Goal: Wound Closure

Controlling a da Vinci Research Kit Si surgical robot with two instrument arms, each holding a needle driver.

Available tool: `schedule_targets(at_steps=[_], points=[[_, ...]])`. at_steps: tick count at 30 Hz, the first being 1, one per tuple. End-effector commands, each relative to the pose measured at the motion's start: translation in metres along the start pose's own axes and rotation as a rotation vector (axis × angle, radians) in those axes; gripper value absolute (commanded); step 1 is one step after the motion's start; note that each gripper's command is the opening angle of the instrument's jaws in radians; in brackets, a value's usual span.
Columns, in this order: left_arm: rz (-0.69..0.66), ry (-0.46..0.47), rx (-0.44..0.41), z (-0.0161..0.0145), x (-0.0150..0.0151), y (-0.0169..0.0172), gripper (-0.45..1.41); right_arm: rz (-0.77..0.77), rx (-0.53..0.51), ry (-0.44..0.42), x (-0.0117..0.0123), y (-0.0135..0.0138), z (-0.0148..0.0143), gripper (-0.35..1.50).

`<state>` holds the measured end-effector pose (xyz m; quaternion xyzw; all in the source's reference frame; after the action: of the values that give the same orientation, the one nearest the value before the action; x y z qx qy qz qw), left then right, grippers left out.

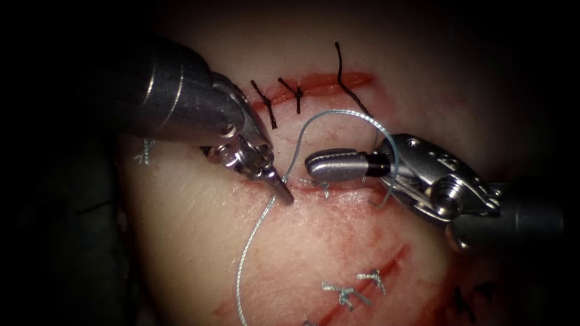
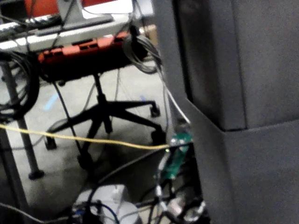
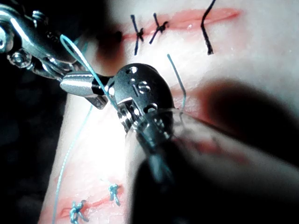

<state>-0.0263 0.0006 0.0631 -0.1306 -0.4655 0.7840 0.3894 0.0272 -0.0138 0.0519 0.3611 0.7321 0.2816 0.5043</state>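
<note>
The left claw (image 1: pixel 284 192), clenched, grips the pale blue thread (image 1: pixel 329 115) at the left end of the middle cut (image 1: pixel 338 188) in the tissue (image 1: pixel 199 241). From there the thread arcs up and wraps around the right claw (image 1: pixel 323 164), which looks clenched and empty. No needle can be made out. To seat the loop well, tension should stay even and low. Dark stitches (image 1: pixel 290 95) above and pale knots (image 1: pixel 353 290) below crowd the field.

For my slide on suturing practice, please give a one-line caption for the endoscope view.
Left tool holds the pale thread at the cut in the tissue; thread loops around the right tool.
</note>
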Motion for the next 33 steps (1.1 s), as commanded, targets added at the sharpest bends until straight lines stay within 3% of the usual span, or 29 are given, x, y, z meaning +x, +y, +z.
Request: schedule_targets(at_steps=[1,12,14,19,22,23,26,27,29,33], points=[[-0.01,0.0,-0.014,0.0008,0.0005,0.0,-0.45,-0.001,-0.008,0.008,-0.0004,0.0003,0.0012,-0.35],[-0.082,-0.062,-0.079,0.0042,-0.0008,0.0016,-0.45,0.018,-0.151,0.13,0.0013,0.0003,0.0018,-0.35],[-0.081,-0.091,-0.083,0.005,-0.0014,0.0022,-0.45,0.01,-0.228,0.178,0.0017,0.0003,0.0021,-0.35],[-0.085,-0.111,-0.099,0.0059,-0.0019,0.0029,-0.45,-0.017,-0.305,0.225,0.002,0.0002,0.0023,-0.35],[-0.073,-0.121,-0.134,0.006,-0.002,0.0034,-0.45,-0.147,-0.424,0.263,0.0026,0.0002,0.0023,-0.35],[-0.073,-0.13,-0.137,0.0057,-0.0021,0.0036,-0.45,-0.212,-0.544,0.263,0.0027,0.0001,0.0022,-0.35],[-0.068,-0.144,-0.148,0.0049,-0.0019,0.0041,-0.45,-0.311,-0.56,0.045,0.0026,0.0002,0.0018,-0.35],[-0.069,-0.145,-0.141,0.004,-0.0017,0.0045,-0.45,-0.368,-0.537,-0.15,0.0022,0.0003,0.0014,-0.35],[-0.072,-0.145,-0.127,0.0034,-0.0015,0.005,-0.45,-0.41,-0.568,-0.295,0.0014,0.0004,0.0011,-0.35],[-0.053,-0.137,-0.135,0.0022,-0.0012,0.0061,-0.45,-0.497,-0.537,-0.445,-0.0006,0.001,0.0006,-0.35]])
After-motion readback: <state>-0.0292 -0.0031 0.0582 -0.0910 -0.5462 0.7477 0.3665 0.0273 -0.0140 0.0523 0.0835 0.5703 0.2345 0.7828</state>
